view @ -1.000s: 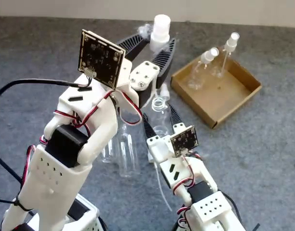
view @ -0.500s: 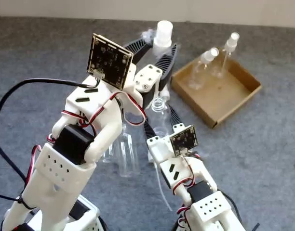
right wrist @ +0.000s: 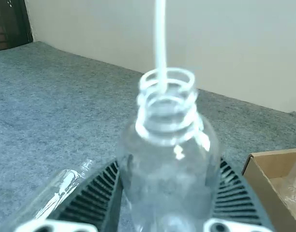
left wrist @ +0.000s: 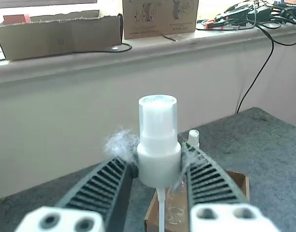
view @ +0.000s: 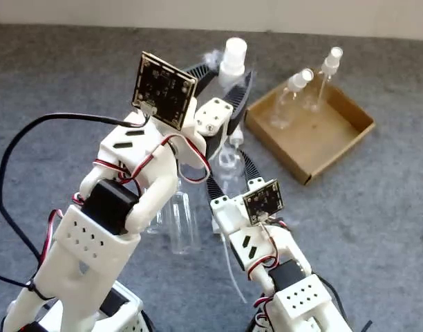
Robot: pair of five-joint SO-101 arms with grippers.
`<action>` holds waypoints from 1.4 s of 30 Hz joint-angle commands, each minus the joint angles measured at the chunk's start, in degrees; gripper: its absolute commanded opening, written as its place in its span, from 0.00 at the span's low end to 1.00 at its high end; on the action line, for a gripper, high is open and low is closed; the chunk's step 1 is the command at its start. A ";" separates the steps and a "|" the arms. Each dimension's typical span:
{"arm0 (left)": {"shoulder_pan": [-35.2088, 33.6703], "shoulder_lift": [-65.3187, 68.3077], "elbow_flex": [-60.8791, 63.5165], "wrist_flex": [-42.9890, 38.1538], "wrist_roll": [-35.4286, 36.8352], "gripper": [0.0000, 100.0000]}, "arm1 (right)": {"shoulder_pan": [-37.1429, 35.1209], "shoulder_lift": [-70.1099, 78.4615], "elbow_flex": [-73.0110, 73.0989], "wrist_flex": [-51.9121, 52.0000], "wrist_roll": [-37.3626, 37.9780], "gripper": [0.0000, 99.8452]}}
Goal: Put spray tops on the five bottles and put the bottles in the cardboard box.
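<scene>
One spray top (left wrist: 158,145) (view: 233,54), white with a clear cap, is gripped upright at its collar between the closed jaws of the left gripper (left wrist: 158,163) (view: 231,71), raised above the table (view: 377,228). Its thin white dip tube (right wrist: 160,38) hangs straight down and meets the mouth of the open bottle (right wrist: 167,159) (view: 229,168) directly beneath. That bottle is clear, round-shouldered and threaded at the neck. It stands upright with the jaws of the right gripper (right wrist: 167,186) (view: 227,164) closed on either side of its body. A wisp of white fluff (left wrist: 120,142) clings at one jaw of the left gripper beside the spray top. The cardboard box (view: 336,152), shallow and open-topped, sits on the table just beyond the two grippers. It holds two capped bottles, one (view: 286,104) near the side closest to the arms and one (view: 321,79) farther back. Both are clear and both carry white spray tops. Two uncapped bottles (view: 184,221), also clear, are on the table beside the left arm. One is partly hidden behind that arm, and whether they stand or lie cannot be told.
</scene>
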 commanded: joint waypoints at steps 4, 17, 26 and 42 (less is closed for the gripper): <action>0.75 -1.54 7.16 -9.58 0.62 0.02 | -0.13 -0.75 9.89 0.04 -0.09 0.19; 0.75 -1.54 6.11 -11.34 0.62 0.02 | -0.13 -0.75 9.89 0.04 -0.09 0.19; 0.75 -1.54 5.49 -11.34 0.62 0.02 | -0.13 -0.75 9.89 0.04 -0.09 0.19; -3.91 -1.54 6.29 -11.52 0.62 0.02 | -0.13 -0.75 9.89 0.13 -0.09 0.19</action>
